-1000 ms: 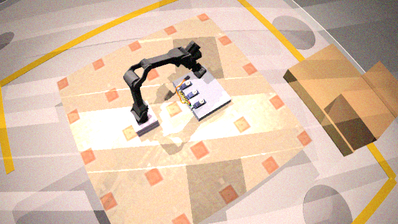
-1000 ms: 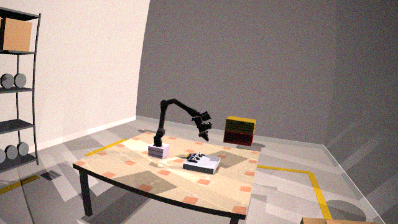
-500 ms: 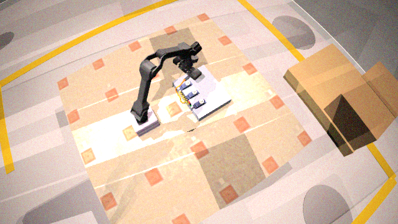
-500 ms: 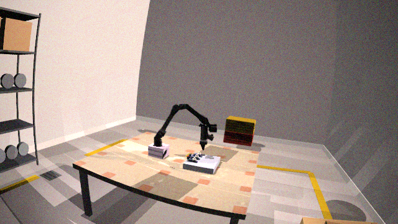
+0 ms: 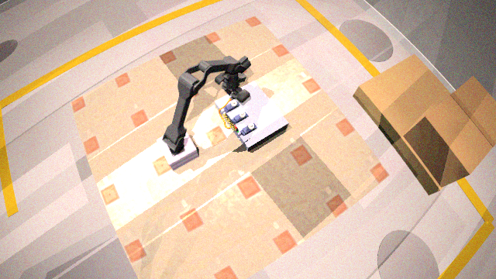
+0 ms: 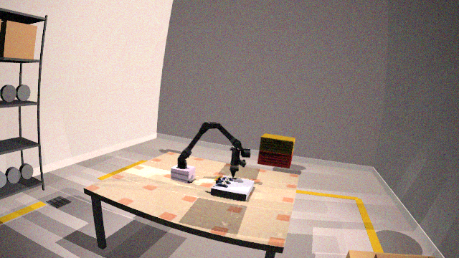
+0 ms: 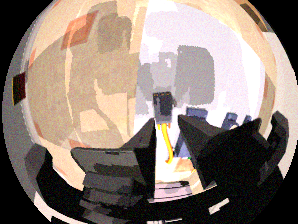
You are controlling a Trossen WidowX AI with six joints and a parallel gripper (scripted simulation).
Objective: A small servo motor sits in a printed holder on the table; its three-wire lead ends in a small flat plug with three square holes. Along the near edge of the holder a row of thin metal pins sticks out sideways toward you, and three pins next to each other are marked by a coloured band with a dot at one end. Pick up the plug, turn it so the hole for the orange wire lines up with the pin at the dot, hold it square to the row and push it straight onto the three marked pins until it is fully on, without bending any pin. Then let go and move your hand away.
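Observation:
The dark plug (image 7: 163, 105) lies on the pale holder block (image 7: 235, 65) (image 5: 271, 114) (image 6: 242, 186) in the wrist view, with its orange-yellow lead (image 7: 168, 145) running back between the fingers. My gripper (image 7: 166, 120) (image 6: 233, 175) points down over the block's far end; its fingers are parted and empty, with the plug just beyond their tips in the wrist view. In the top view the gripper hides the plug. Blue servos with white horns stand in a row, one of them (image 5: 249, 128) at the near end. The pins and the band's dot are too small to make out.
Two more servos (image 5: 240, 115) (image 5: 231, 105) stand between that one and the gripper. Looped yellow wires (image 5: 226, 121) lie along the block's edge facing the arm base (image 5: 181, 155) (image 6: 183, 173).

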